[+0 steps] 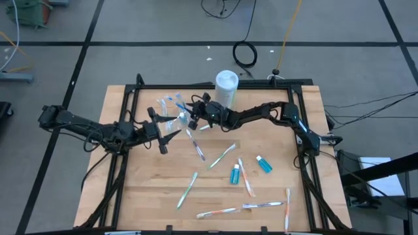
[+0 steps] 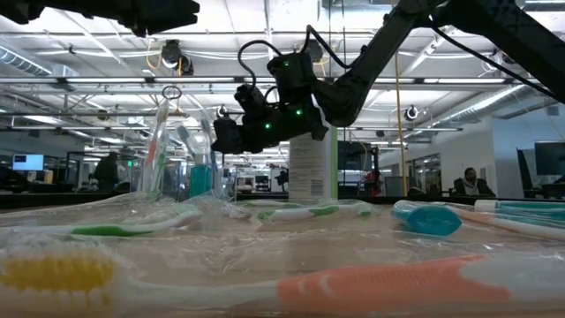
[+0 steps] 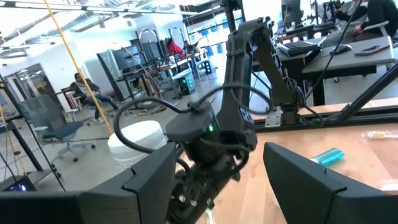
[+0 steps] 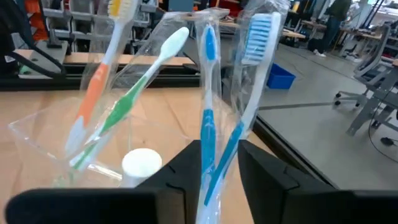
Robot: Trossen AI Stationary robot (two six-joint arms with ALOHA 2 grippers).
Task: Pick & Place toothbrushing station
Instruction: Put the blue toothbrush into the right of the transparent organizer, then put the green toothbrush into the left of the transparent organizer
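Toothbrush (image 4: 208, 118) upright in cup (image 4: 43, 146) — head up — between right tool's (image 4: 214, 168) parted fingers.

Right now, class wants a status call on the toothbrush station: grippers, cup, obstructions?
Right gripper at clear cup, a wrapped toothbrush between its fingers. Left gripper open beside cup. White canister stands behind.

This is a large open robotics lab or workshop. The wooden table (image 1: 215, 196) stands on a grey floor with cables (image 1: 245, 53). Behind it are office chairs (image 3: 59, 127), desks, ceiling lights and seated people (image 2: 470, 183).
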